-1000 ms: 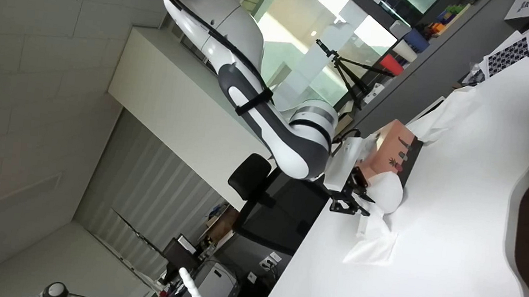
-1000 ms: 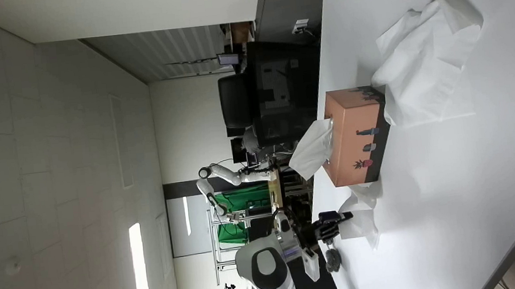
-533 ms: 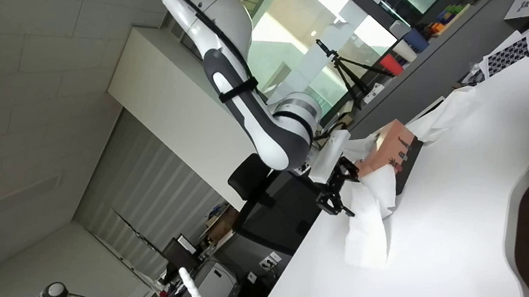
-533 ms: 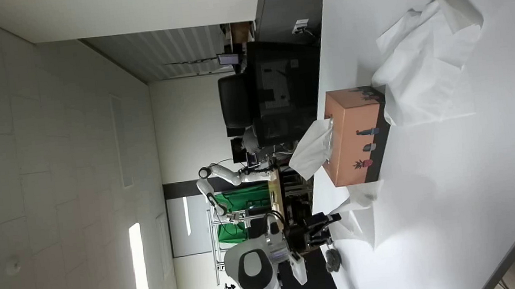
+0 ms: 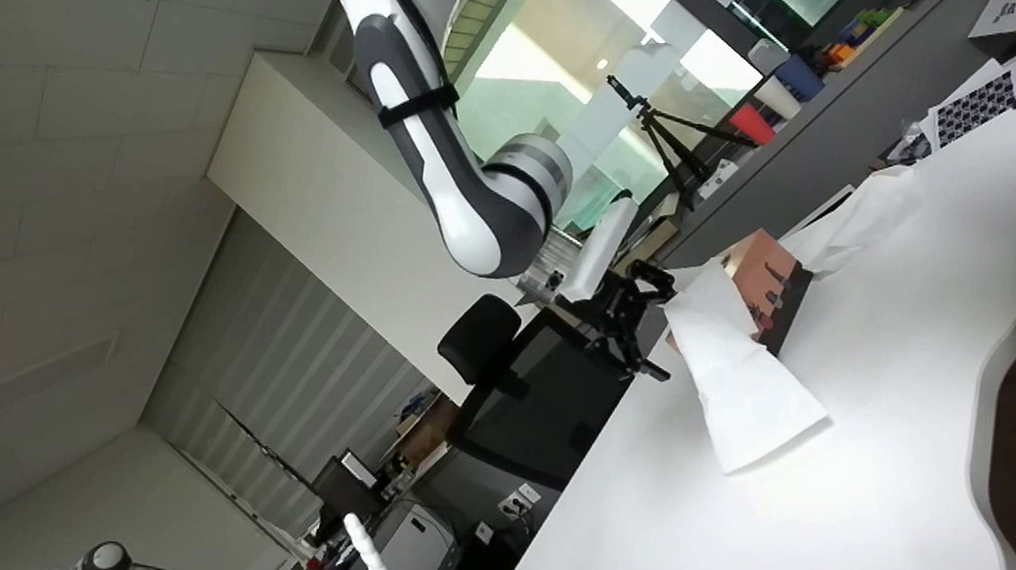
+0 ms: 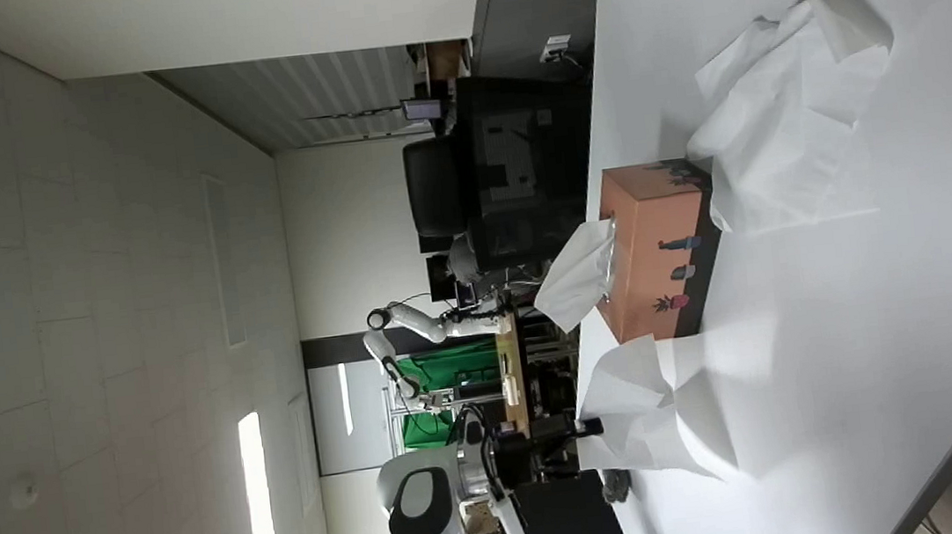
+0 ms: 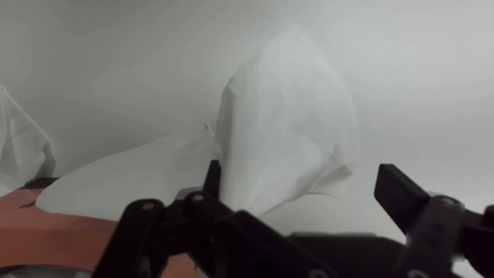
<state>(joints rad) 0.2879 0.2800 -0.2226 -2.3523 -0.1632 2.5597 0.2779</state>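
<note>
Holding gripper [image 7: 300,168] spread wide, pinching nothing, so leaving loose tissue [image 5: 746,400] slack | letting it droop over worktop [image 6: 849,369] just beside tissue box [image 6: 661,256], possibly brushing one fingertip [image 7: 213,177] | standing box slot-up, presumably for offering another sheet [image 6: 579,278] upward | resting crumpled tissues [image 6: 789,128] near box's opposite side

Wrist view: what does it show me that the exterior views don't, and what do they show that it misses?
Only the wrist view looks straight between the fingertips of the end effector, spread wide, with the white tissue showing in the gap and nothing pinched.
Only the exterior views show the arm and the black office chair.
All share the end effector, the white tissue, the white table, the orange tissue box and the crumpled tissue on the box's other side.
</note>
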